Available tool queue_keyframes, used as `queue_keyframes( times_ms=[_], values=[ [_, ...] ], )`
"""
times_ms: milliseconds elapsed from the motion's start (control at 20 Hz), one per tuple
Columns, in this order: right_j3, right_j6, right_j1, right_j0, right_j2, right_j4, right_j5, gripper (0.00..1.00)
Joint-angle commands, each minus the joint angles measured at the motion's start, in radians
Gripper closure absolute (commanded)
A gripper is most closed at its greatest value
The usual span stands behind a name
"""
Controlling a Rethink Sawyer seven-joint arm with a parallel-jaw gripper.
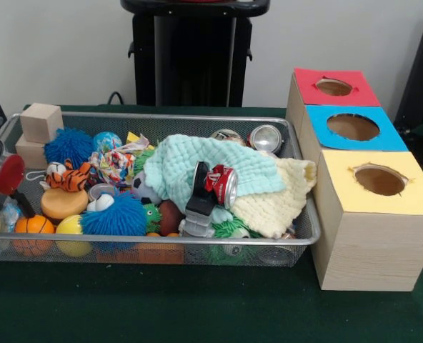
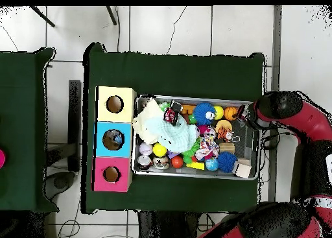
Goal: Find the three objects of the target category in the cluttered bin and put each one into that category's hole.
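Note:
The wire mesh bin [image 1: 161, 116] is full of toys, balls, cans and cloths. It also shows in the overhead view [image 2: 194, 98]. The blue-topped box with its round hole [image 1: 353, 126] stands between the red and yellow boxes at the bin's right end, and in the overhead view [image 2: 113, 139] at its left end. A red can [image 1: 224, 184] lies on a mint cloth [image 1: 197, 164] beside a black object [image 1: 199, 191]. Two silver cans [image 1: 266, 137] lie at the far right corner. My gripper [image 1: 11, 193] hangs low at the bin's left end, over its right end in the overhead view [image 2: 243, 115].
Red-topped box [image 1: 334, 86] and yellow-topped box [image 1: 379, 180] flank the blue one. A cream cloth [image 1: 283, 200] drapes over the bin's right side. Wooden blocks [image 1: 40, 123], blue spiky balls [image 1: 115, 214] and an orange ball [image 1: 33, 227] lie near the gripper. The arm's elbow [image 2: 285, 109] is outside the bin.

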Motion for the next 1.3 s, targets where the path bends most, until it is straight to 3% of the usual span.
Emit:
queue_keyframes(
  times_ms=[50, 300, 500, 650, 900, 1300],
  values=[
    [-0.011, -0.095, 0.090, 0.026, 0.044, -0.066, -0.128, 0.00],
    [0.024, -0.086, 0.013, 0.041, 0.003, -0.090, -0.117, 0.00],
    [-0.055, -0.142, 0.156, -0.002, 0.056, -0.098, -0.227, 0.00],
    [-0.095, -0.132, 0.221, -0.009, 0.072, -0.110, -0.298, 0.00],
    [-0.108, -0.090, 0.248, 0.000, 0.060, -0.125, -0.345, 0.00],
    [-0.115, -0.074, 0.232, 0.019, 0.037, -0.139, -0.314, 0.00]
  ],
)
